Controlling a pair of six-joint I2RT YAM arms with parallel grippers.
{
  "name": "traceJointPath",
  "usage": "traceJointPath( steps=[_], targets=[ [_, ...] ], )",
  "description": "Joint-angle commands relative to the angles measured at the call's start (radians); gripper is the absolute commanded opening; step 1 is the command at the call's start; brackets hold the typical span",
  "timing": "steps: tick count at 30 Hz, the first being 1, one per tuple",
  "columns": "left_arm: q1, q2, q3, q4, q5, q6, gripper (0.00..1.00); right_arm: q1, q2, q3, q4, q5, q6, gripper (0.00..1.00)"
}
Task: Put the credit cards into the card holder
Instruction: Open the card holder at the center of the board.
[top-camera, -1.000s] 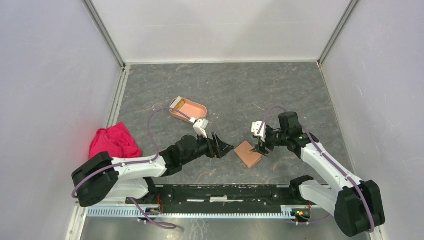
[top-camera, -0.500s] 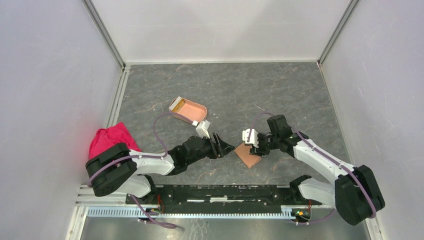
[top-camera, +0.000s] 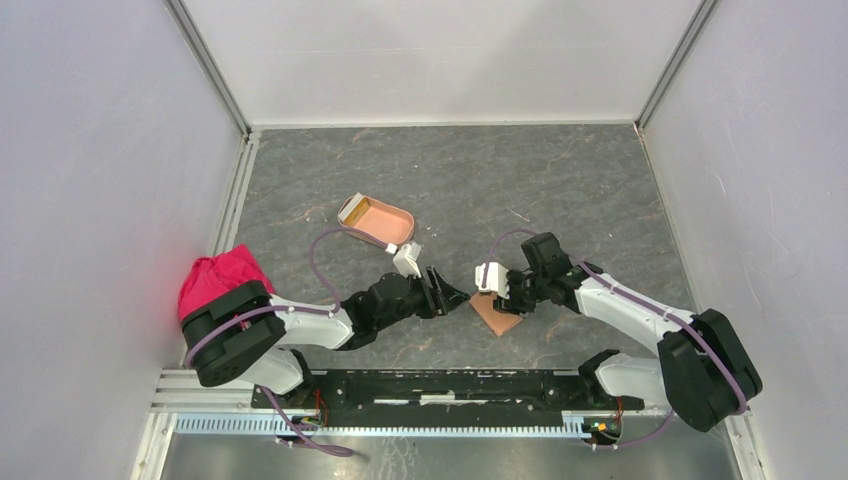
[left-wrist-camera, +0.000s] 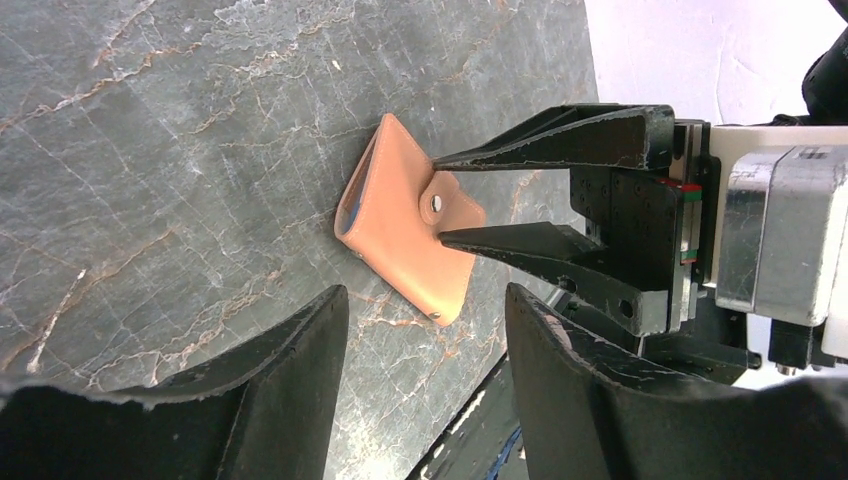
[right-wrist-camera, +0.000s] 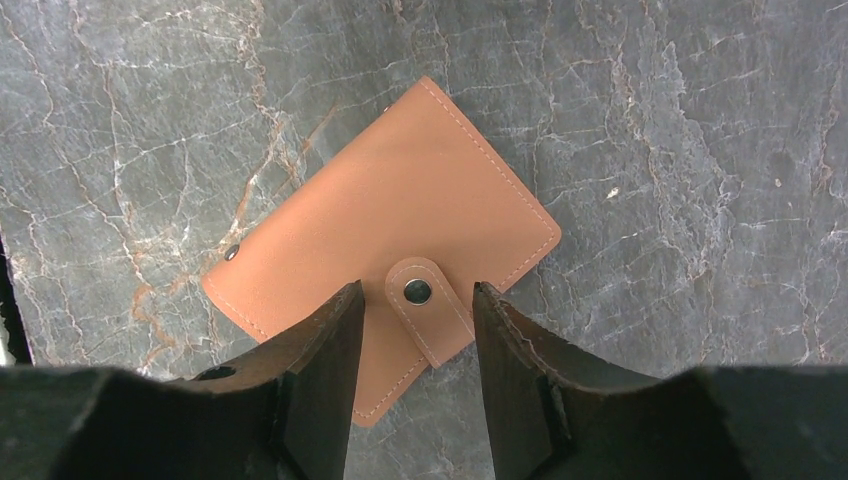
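The salmon-pink card holder (top-camera: 380, 221) sits left of centre on the table. No credit cards show plainly. Only a thin blue edge peeks from the side of a flat brown leather wallet (top-camera: 497, 318) (left-wrist-camera: 400, 235) (right-wrist-camera: 400, 200), which lies closed with its snap tab (right-wrist-camera: 425, 305) fastened. My right gripper (top-camera: 497, 297) (right-wrist-camera: 417, 290) (left-wrist-camera: 438, 200) hovers low over the wallet, open, one finger on each side of the snap tab, with a gap on both sides. Just left of the wallet, my left gripper (top-camera: 460, 296) (left-wrist-camera: 425, 300) points at it, open and empty.
A crumpled pink cloth (top-camera: 226, 279) lies at the left wall beside the left arm. White walls close in the marbled grey table on three sides. The arms' black base rail (top-camera: 440, 385) runs along the near edge.
The right gripper has come down over the wallet and narrowed its jaws around the snap tab. The left gripper has narrowed a little and edged towards the wallet.
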Motion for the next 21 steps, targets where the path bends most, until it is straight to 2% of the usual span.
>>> traceJointPath(
  steps=[1, 13, 21],
  targets=[
    [0.002, 0.023, -0.002, 0.079, -0.003, -0.032, 0.65, 0.02, 0.019, -0.001, 0.032, 0.032, 0.011, 0.51],
    [0.002, 0.086, -0.006, 0.147, 0.024, -0.06, 0.6, 0.047, 0.05, 0.0, 0.024, 0.053, 0.003, 0.46],
    [0.002, 0.105, 0.001, 0.138, 0.025, -0.062, 0.59, 0.048, 0.045, 0.007, 0.008, 0.041, -0.006, 0.36]
  ],
)
